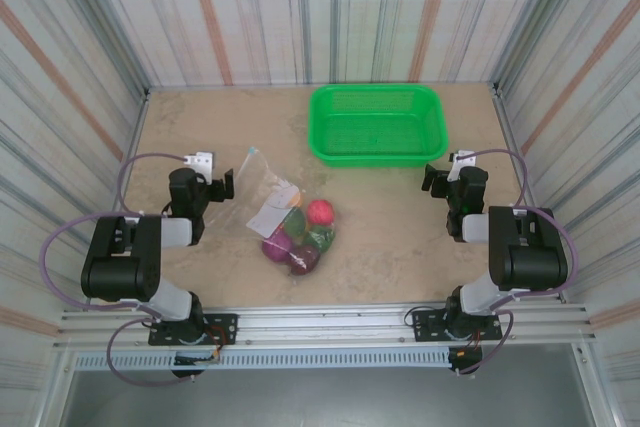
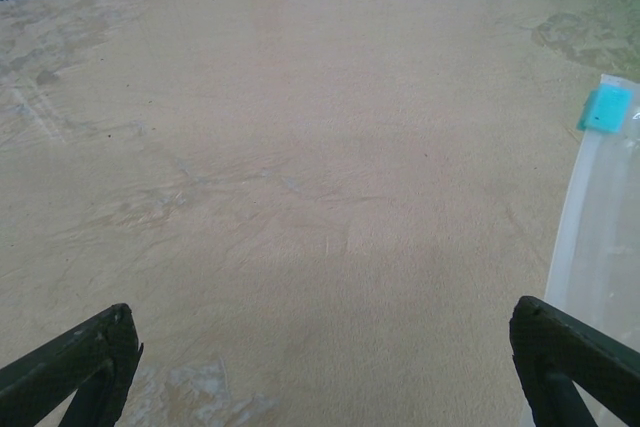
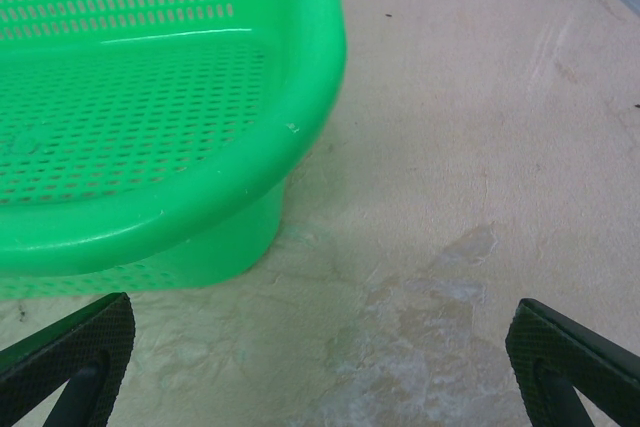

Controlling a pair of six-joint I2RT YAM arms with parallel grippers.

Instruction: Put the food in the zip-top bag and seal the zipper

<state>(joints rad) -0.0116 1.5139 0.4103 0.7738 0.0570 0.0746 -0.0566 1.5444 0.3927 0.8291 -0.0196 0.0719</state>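
The zip-top bag [image 1: 268, 209], food [image 1: 302, 235] at its near end, is lying mid-bench [image 1: 400, 237], long axis running far-left to near-right. It is lying just right of the spread left pincer [image 1: 228, 185]. The spread right pincer [image 1: 432, 179] is sitting farther off, beside the basket [image 1: 318, 129].

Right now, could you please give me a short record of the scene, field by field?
left gripper: open, holding nothing, above bare table
right gripper: open, holding nothing, beside the basket
zip-top bag: lying flat, mid-table
zipper: whitish strip, blue slider at its end
food: clustered at the bag's near end; inside or not, unclear
basket: green, nothing in it
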